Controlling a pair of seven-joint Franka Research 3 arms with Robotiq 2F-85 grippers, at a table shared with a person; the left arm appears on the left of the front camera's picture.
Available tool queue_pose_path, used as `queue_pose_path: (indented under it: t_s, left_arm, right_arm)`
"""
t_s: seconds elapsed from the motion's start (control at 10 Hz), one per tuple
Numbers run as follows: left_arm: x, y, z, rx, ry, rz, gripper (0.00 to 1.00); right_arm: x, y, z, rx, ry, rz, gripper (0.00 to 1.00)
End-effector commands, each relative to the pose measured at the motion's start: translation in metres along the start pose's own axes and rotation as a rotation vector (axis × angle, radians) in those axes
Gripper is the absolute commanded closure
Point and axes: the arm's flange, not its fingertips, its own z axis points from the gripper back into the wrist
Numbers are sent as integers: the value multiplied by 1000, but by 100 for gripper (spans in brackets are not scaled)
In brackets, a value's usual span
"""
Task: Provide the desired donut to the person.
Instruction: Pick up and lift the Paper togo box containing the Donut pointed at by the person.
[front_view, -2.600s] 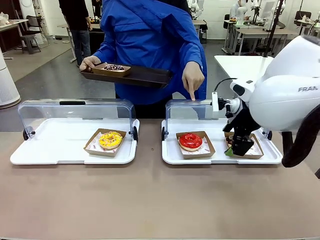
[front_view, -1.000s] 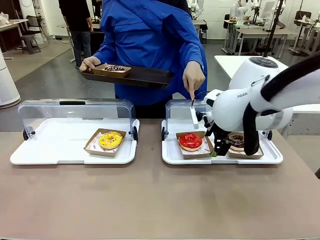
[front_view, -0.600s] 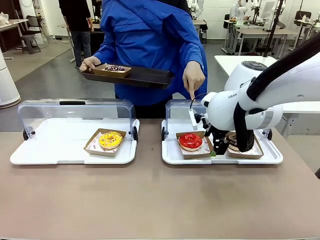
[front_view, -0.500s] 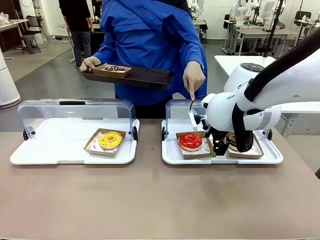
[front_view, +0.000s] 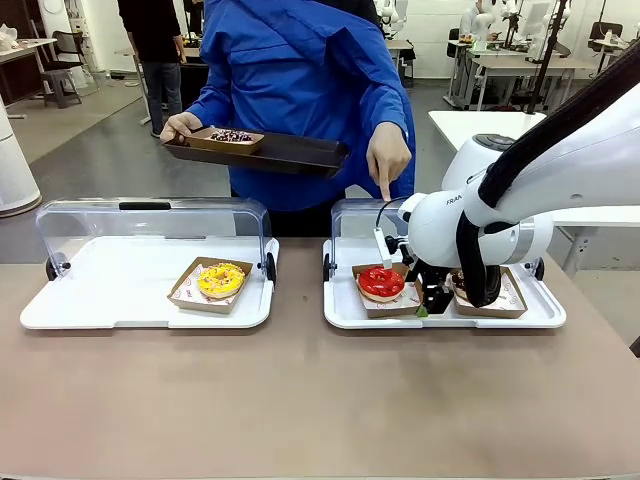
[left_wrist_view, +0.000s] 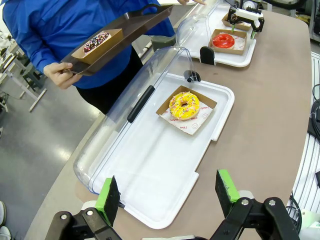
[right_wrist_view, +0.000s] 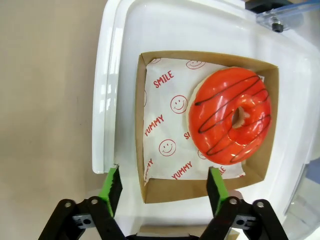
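The red donut (right_wrist_view: 231, 116) lies in its cardboard tray (right_wrist_view: 170, 190) just ahead of the right fingers (right_wrist_view: 111, 185), spread wide astride the tray's near edge; it looks light, soft and smear-prone, so it is likely best lifted by the thin tray wall, while the left fingers (left_wrist_view: 108, 194) also stand wide, far off.

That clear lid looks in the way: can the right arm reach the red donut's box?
Probably yes: the lid stands swung back, and the open right pincer sits at the box's near edge, nothing between.
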Motion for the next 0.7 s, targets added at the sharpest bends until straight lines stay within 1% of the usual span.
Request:
queue_pose_path:
  t_s: [0.0, 0.2, 0.3, 0.4, 0.5, 0.6]
  left_arm:
    - [1, -2, 0, -3, -8, 23, 0]
    - [1, -2, 0, -3, -8, 23, 0]
    - [1, -2, 0, -3, -8, 23, 0]
    - [1, -2, 0, -3, -8, 23, 0]
    - [1, -2, 0, -3, -8, 23, 0]
    - [1, -2, 0, -3, -8, 23, 0]
  right_arm:
    - [-4, -8, -5, -2, -8, 23, 100]
    - [-6, -7, -6, 9, 2, 24, 100]
    - [-5, -8, -9, 18, 2, 30, 84]
    - [-5, -8, -9, 25, 8, 32, 95]
    - [-5, -8, -9, 32, 9, 32, 100]
    - [-6, -8, -9, 40, 10, 29, 100]
